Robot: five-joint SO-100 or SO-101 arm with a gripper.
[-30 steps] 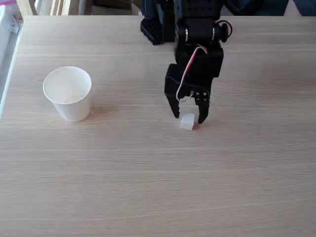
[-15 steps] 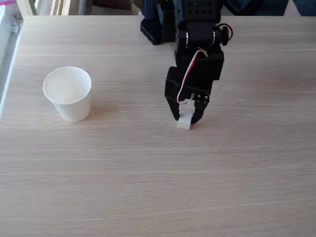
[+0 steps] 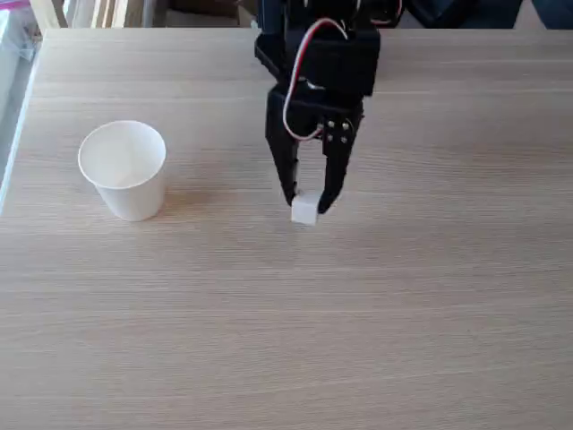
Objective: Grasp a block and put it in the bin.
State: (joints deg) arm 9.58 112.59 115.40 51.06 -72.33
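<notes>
Pinched between the two black fingertips of the pincer [image 3: 306,202] is the small white cube [image 3: 304,210], as it is seen in the fixed view. The fingers [image 3: 288,179] point downward and are closed against two opposite sides of the cube, so that its lower part shows below the tips. The cube is not touching the table but is lifted a little above it. A white and red cable [image 3: 300,63] is looped over the black body of the arm [image 3: 322,63], which reaches in from the far edge of the table.

The cube is held near the middle of the wooden table [image 3: 358,313], somewhat closer to the far edge than to the near edge. The white paper cup [image 3: 124,170] is placed upright to the left of the pincer in the picture, well apart from it and close to the left edge of the table. Its open mouth is turned upward, and a rolled rim is seen around it. The cup and the cube are not in contact.
</notes>
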